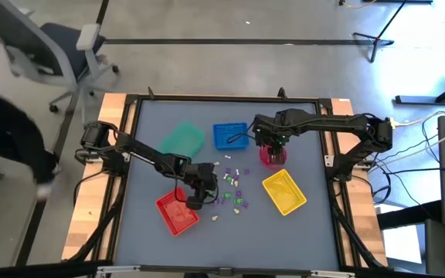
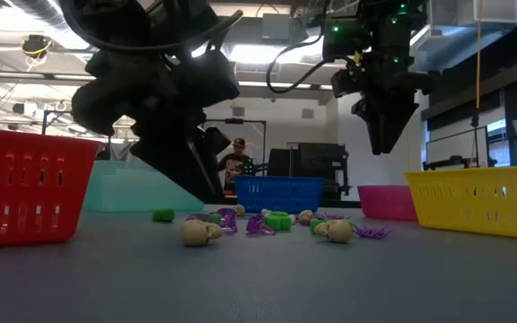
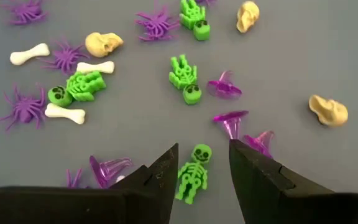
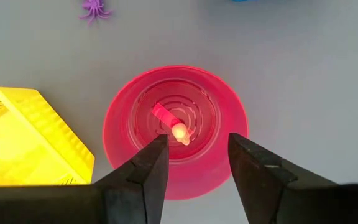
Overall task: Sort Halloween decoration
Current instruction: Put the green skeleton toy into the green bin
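The Halloween decoration is a scatter of tiny trinkets (image 1: 234, 191) lying flat on the grey table: green skeletons, purple spiders and hats, white bones, pale skulls. My left gripper (image 3: 202, 163) is low over the table and open. One green skeleton (image 3: 193, 175) lies between its fingertips, and I cannot tell whether they touch it. My right gripper (image 4: 197, 163) hangs open above the round pink bowl (image 4: 176, 134), pointing down. A small pinkish piece with a pale end (image 4: 171, 123) lies on the bowl's bottom.
Four trays ring the trinkets: red (image 1: 178, 212) at the near left, green (image 1: 182, 140) and blue (image 1: 232, 136) at the far side, yellow (image 1: 284, 191) at the right. A purple hat (image 3: 232, 121) and a skull (image 3: 328, 110) lie close to the left fingers.
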